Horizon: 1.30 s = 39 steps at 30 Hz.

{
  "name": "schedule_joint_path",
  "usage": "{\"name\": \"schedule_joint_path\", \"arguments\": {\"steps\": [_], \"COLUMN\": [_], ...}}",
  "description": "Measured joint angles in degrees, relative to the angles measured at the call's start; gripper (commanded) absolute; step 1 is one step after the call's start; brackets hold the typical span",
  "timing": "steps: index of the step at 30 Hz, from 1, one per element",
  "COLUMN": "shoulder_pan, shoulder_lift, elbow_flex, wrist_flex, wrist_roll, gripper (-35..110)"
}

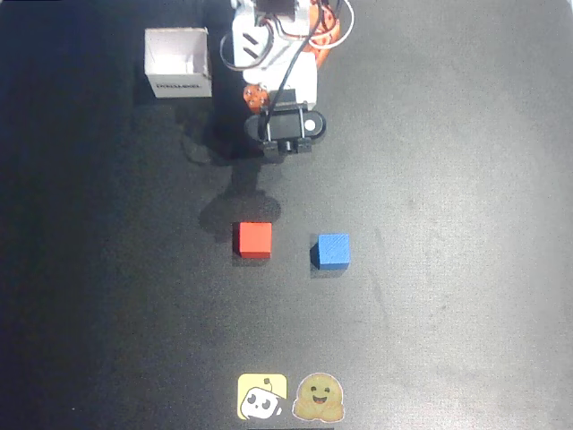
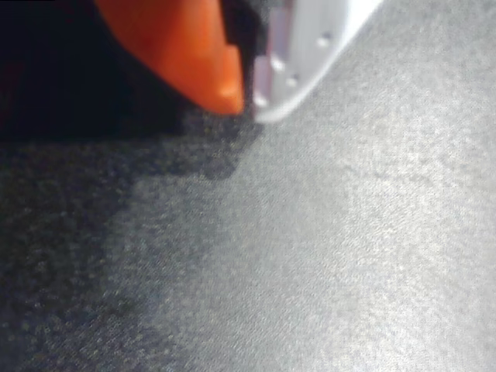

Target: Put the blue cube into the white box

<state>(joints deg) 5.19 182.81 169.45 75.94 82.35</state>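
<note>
A: Start with the overhead view. Where is the blue cube (image 1: 333, 250)?

B: It sits on the dark table (image 1: 466, 179), near the middle and somewhat toward the bottom edge. A red cube (image 1: 252, 239) lies just beside it on the left, a gap between them, the two not touching.

A: And the white box (image 1: 178, 63)?

B: Near the top edge, left of the middle, open side up, with dark print on the wall that faces the cubes. It is well apart from both cubes.

A: The arm?

B: The white and orange arm (image 1: 273, 54) comes in from the top edge, just to the right of the box. Its black wrist part points down toward the cubes and casts a shadow above the red one. Two stickers (image 1: 291, 397) lie at the bottom edge.

A: Now the wrist view.

B: The gripper (image 2: 244, 97) shows at the top, an orange finger (image 2: 186, 46) on the left and a white finger (image 2: 310, 46) on the right. Their tips meet with nothing between them, so it is closed and empty. Bare table (image 2: 349, 248) lies below it.
</note>
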Motion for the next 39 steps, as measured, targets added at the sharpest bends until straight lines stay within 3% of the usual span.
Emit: {"name": "schedule_joint_path", "arguments": {"steps": [39], "shoulder_pan": [-0.35], "shoulder_lift": [0.00], "elbow_flex": [0.00], "wrist_flex": [0.18], "wrist_roll": [2.37], "gripper": [0]}}
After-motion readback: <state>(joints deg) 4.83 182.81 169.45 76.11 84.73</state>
